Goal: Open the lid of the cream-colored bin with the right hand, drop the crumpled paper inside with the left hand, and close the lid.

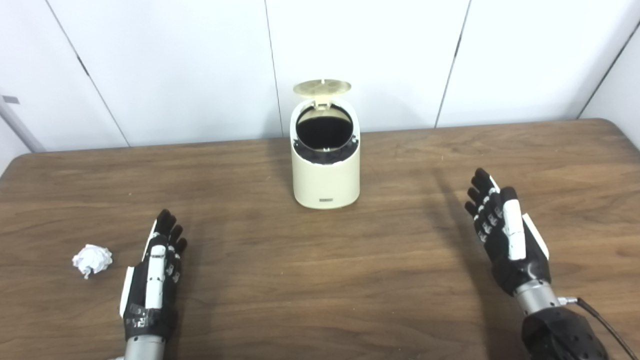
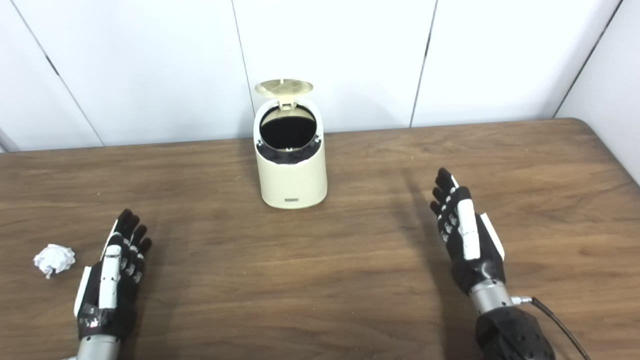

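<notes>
From my left eye, the cream-colored cylindrical plastic bin (image 1: 325, 172) stands upright on the brown wood-grain table (image 1: 320, 280), toward the table's far edge, in front of the white panelled wall (image 1: 175, 65). Its round cream lid (image 1: 321, 87) is tipped up on the rear hinge, well above the rim, so the dark round opening (image 1: 324, 131) faces me. The small white ball of crumpled paper (image 1: 91, 260) lies on the table well to the near left of the bin. My left hand (image 1: 156, 272) is just beside the paper, on the side nearer the bin, not touching it; its fingers are stretched out with small gaps between them, pointing away from me, and it holds nothing. My right hand (image 1: 505, 232) is to the near right of the bin, well apart from it, fingers likewise extended and loosely spread, empty, and its shadow falls on the wood toward the bin.

From my right eye, the same layout shows: the bin (image 2: 290, 172) upright with the lid (image 2: 283, 87) raised, the paper (image 2: 54, 259) far to its near left, my left hand (image 2: 112, 275) just beside the paper and empty, my right hand (image 2: 465, 235) spread and empty to the bin's near right. A thin black cable (image 2: 555, 317) leaves my right wrist on the side away from the bin.
</notes>
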